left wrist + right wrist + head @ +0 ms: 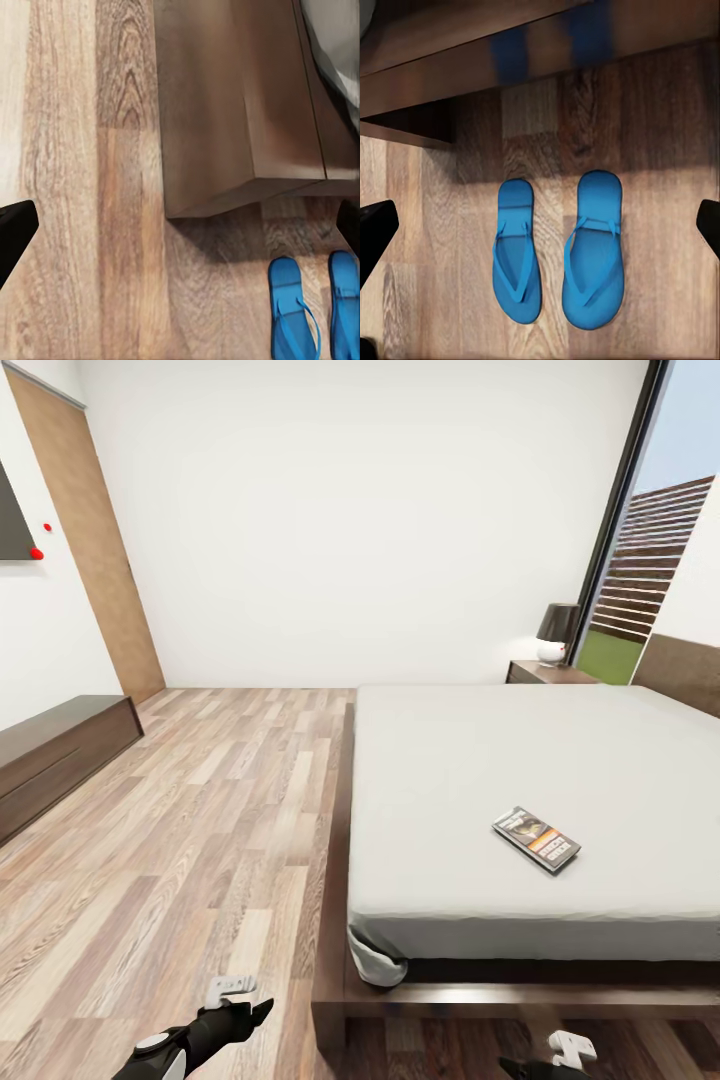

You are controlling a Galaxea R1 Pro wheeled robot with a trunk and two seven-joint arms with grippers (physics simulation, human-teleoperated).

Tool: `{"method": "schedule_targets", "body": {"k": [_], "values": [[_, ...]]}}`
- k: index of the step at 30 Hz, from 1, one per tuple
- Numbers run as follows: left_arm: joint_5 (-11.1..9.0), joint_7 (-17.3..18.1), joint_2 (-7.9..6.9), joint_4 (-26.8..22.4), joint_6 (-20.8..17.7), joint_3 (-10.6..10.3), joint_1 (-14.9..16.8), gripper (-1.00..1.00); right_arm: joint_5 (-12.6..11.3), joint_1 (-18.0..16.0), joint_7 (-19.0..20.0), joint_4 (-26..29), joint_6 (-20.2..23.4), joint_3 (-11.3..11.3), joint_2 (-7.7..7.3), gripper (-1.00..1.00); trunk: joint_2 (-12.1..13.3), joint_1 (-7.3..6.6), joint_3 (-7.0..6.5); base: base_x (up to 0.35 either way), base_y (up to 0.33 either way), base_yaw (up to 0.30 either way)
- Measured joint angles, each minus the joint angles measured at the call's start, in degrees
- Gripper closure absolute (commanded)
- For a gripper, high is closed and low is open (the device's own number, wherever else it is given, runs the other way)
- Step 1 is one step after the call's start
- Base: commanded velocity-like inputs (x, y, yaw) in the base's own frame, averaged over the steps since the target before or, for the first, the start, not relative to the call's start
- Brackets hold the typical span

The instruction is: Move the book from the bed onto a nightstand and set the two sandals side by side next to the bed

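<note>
A: Quick status, where's the book [536, 839]?

B: Lying flat on the bed [480, 780], on the pale mattress, toward the foot end and the right half in the head view. Nothing touching it, well apart from both arms.

A: Nightstand?

B: Nightstand [545, 672] is at the far side by the headboard, next to the dark-framed window [625, 510]. A lamp [556, 632] with a dark shade stands on it.

A: Sandals?

B: Both on the wood floor [180, 840], side by side, just off the foot of the bed frame [540, 52]. In the right wrist view the left-hand sandal [517, 251] and right-hand sandal [594, 251] lie parallel, close but not touching, straps up, one end of each near the frame, whose glossy board reflects blue. The left wrist view catches the pair too, beside the frame's corner [225, 112].

A: Pincers?

B: Left pincer [250, 1015] is low over the floor left of the bed corner, nothing in it. Right pincer [530, 1068] is at the bottom edge of the head view. In the right wrist view its dark fingertips [376, 232] sit at both sides, spread wide, the sandals between them on the floor below, not gripped. The left one's fingertips [15, 232] are also wide apart, the bed frame's corner and floor between.

A: Anything else?

B: Long low dark cabinet [55, 755] on the left wall, brown wood panel [95, 540] beyond it.
</note>
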State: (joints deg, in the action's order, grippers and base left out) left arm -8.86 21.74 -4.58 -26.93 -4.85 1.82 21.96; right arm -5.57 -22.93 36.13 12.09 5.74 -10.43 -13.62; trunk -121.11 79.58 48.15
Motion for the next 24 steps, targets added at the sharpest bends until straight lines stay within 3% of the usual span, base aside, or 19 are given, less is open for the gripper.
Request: {"method": "schedule_targets", "body": {"k": [24], "values": [[0.01,-0.01,0.00,-0.01,0.00,0.01,0.00,-1.00,0.00,0.00,0.01,0.00,0.00,0.00,0.00,-1.00,0.00,0.00,0.00,0.000,-0.014,0.000]]}}
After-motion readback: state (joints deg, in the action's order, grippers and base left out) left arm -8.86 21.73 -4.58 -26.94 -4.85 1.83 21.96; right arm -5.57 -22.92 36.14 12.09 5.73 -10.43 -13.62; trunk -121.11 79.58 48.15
